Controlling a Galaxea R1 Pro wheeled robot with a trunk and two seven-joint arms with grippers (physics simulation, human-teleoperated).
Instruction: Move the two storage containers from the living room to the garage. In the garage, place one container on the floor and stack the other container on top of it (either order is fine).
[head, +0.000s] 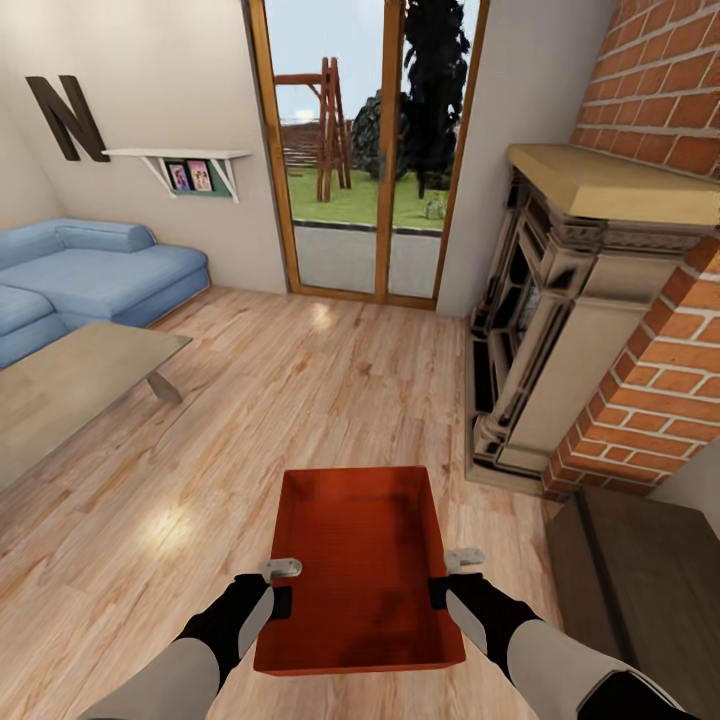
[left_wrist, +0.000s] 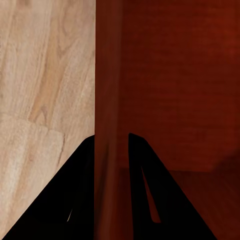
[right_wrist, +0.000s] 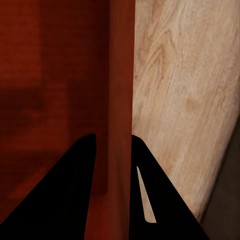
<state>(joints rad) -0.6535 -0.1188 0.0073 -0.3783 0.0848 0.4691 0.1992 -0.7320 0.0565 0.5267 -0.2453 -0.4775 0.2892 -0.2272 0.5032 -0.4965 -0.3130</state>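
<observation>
An orange-red open-top storage container (head: 360, 570) hangs in front of me above the light wood plank floor (head: 300, 400) of the living room. My left gripper (head: 281, 597) is shut on its left wall (left_wrist: 107, 100), one finger on each side of the wall. At the opposite side, my right gripper (head: 442, 588) is shut on the right wall (right_wrist: 120, 100) in the same way. The container looks empty and level.
A blue sofa (head: 90, 275) and a low wooden table (head: 70, 385) stand at the left. A brick-and-stone fireplace (head: 590, 300) fills the right, with a dark low cabinet (head: 640, 580) at the near right. Glass doors (head: 365, 150) face a garden straight ahead.
</observation>
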